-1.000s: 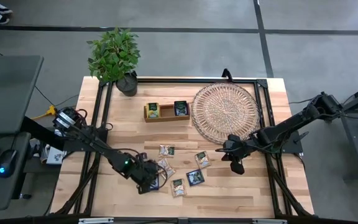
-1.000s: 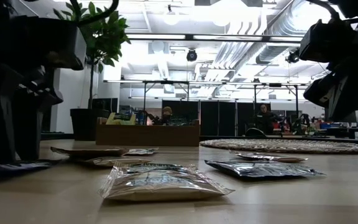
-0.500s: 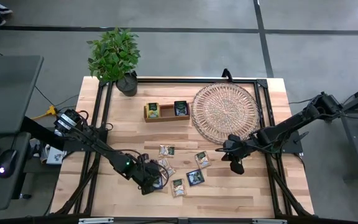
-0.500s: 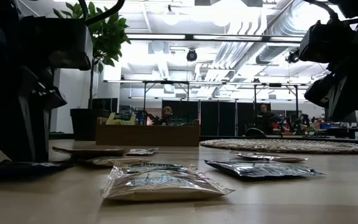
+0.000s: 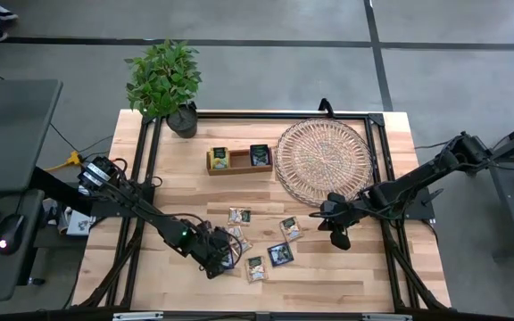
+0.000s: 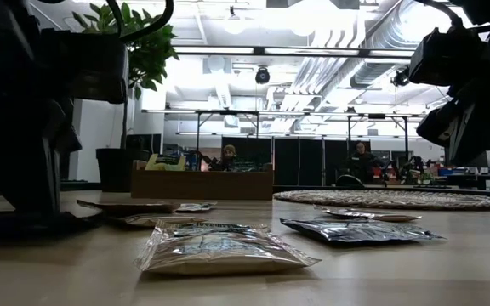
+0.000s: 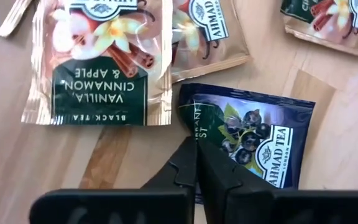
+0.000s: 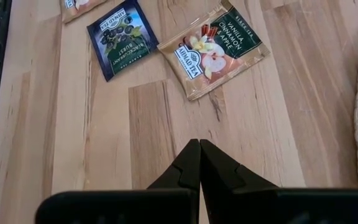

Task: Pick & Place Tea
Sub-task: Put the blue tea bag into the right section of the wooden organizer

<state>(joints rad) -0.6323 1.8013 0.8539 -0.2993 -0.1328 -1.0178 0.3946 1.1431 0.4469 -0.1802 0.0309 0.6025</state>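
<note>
- Now the left gripper (image 7: pixel 196 144) is low on the near-left bench (image 5: pixel 364 276), jaws clenched on the edge of a navy blackcurrant sachet (image 7: pixel 253 140) lying flat.
- Right gripper (image 8: pixel 199 163) hovers near the wicker tray (image 5: pixel 324 160), jaws pressed together, empty.
- Wooden box (image 5: pixel 239 159) at far centre holds sachets in its two end compartments; middle looks bare.
- Loose sachets, among them a vanilla-cinnamon sachet (image 7: pixel 101 59), lie scattered near centre, so most sorting likely remains.

A beige sachet (image 7: pixel 98 59) reads "VANILLA, CINNAMON & APPLE, BLACK TEA"; the navy sachet (image 7: pixel 253 140) reads "AHMAD TEA LONDON". Another navy sachet (image 8: pixel 122 38) seemingly reads "BLACKCURRANT BURST".
</note>
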